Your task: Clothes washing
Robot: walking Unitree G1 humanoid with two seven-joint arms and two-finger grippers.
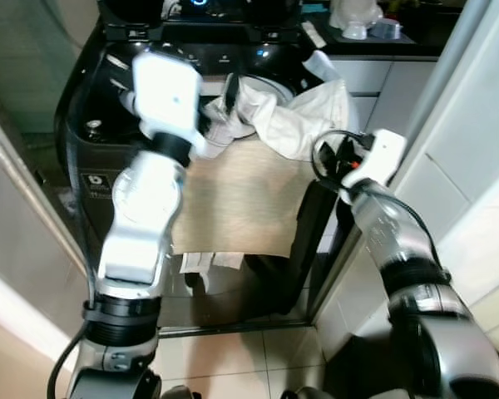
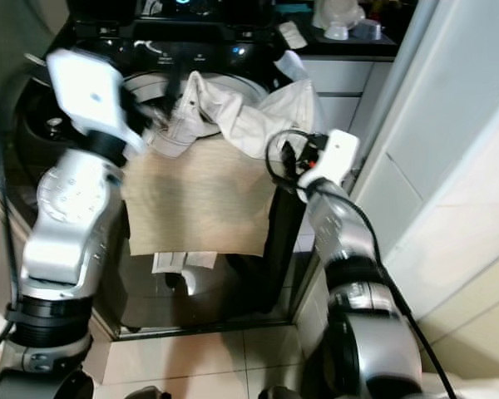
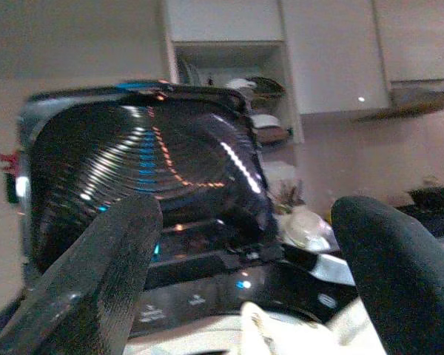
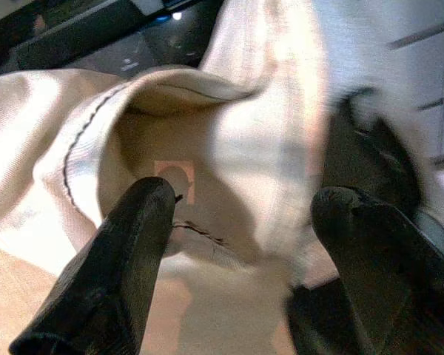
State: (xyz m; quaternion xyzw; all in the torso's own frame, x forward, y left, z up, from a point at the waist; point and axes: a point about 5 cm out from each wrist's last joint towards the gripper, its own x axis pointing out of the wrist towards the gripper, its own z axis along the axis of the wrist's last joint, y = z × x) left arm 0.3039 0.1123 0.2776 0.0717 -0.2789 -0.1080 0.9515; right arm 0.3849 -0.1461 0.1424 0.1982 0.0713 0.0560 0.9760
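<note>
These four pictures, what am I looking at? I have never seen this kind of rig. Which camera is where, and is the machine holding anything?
A humanoid robot stands before a black top-loading washing machine. The two wide pictures come from its head, looking down at its own silver arms. A white garment is bunched over the washer's opening, and a beige cloth hangs down the front.

The other two pictures come from cameras on the wrists, looking along each gripper's two black fingers. The left gripper is raised over the washer, fingers apart, facing the raised lid with nothing between them. The right gripper is also open, its fingers on either side of a fold of the white garment but not closed on it. So nothing is held yet.
</note>
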